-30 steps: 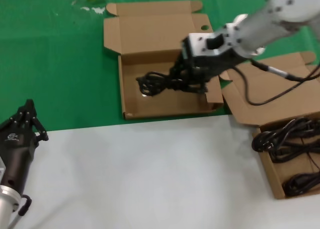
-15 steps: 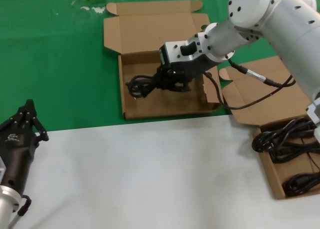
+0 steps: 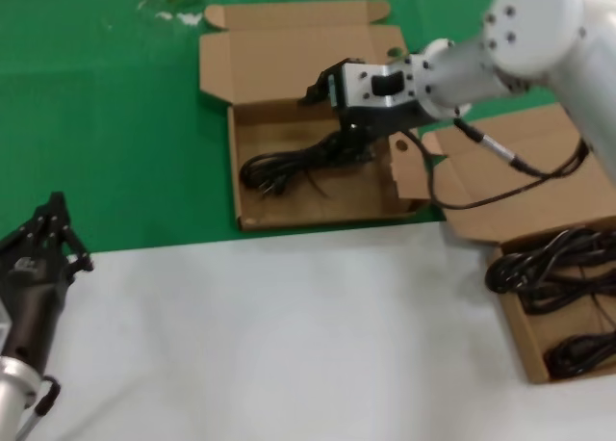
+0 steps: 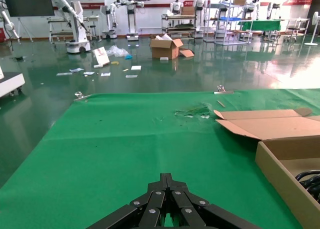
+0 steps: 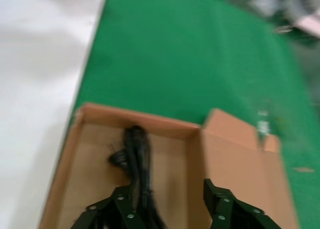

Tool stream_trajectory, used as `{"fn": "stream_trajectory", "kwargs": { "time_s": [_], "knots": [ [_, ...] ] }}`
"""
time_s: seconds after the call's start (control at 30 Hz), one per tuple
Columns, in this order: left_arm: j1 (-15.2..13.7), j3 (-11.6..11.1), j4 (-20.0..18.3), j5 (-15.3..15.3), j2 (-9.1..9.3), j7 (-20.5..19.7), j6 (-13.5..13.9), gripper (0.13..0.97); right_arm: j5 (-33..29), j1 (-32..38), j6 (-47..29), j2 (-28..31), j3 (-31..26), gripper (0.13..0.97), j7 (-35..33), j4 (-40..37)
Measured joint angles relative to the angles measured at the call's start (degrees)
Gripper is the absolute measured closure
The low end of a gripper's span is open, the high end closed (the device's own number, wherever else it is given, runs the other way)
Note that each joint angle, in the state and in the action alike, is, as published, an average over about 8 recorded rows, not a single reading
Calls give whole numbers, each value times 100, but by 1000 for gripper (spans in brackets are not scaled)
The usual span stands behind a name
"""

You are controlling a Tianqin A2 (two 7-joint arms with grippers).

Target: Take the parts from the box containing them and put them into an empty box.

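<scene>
The box with round holes (image 3: 252,186) lies open on the green mat, its lid (image 3: 289,61) folded back. One black cable bundle (image 3: 289,167) lies on its floor. My right gripper (image 3: 339,114) hovers just above the bundle's right end, fingers partly open and holding nothing. In the right wrist view the cable (image 5: 136,159) runs close by one finger of the gripper (image 5: 165,189) over the box floor (image 5: 170,164). The source box (image 3: 510,316) at the right edge holds more cable bundles (image 3: 549,268). My left gripper (image 3: 53,234) is parked at the lower left, shut and empty.
The source box's lid (image 3: 520,181) overlaps the space beside the holed box's right wall. White table surface (image 3: 289,335) fills the front, green mat (image 3: 106,123) the back. The left wrist view shows the gripper (image 4: 167,178) over the mat and the holed box's corner (image 4: 285,174).
My right gripper carried the cable bundle leftward inside the holed box, then opened and let it go. The bundle now lies stretched on the box floor. The left arm has not moved.
</scene>
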Motion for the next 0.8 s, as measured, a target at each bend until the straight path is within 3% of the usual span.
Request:
{"fn": "stream_trajectory", "kwargs": {
  "time_s": [0.13, 0.23, 0.4, 0.8],
  "knots": [
    [0, 0, 0, 0, 0, 0, 0, 957, 190, -683, 393, 475, 433, 630, 422, 1044],
    [0, 0, 0, 0, 0, 0, 0, 957, 322, -1271, 730, 763, 784, 630, 808, 1771],
    [0, 0, 0, 0, 0, 0, 0, 957, 489, -2125, 1209, 1033, 1252, 501, 1375, 2652],
    [0, 0, 0, 0, 0, 0, 0, 925, 765, -2744, 1653, 1058, 1567, 259, 1507, 3076]
  ]
}}
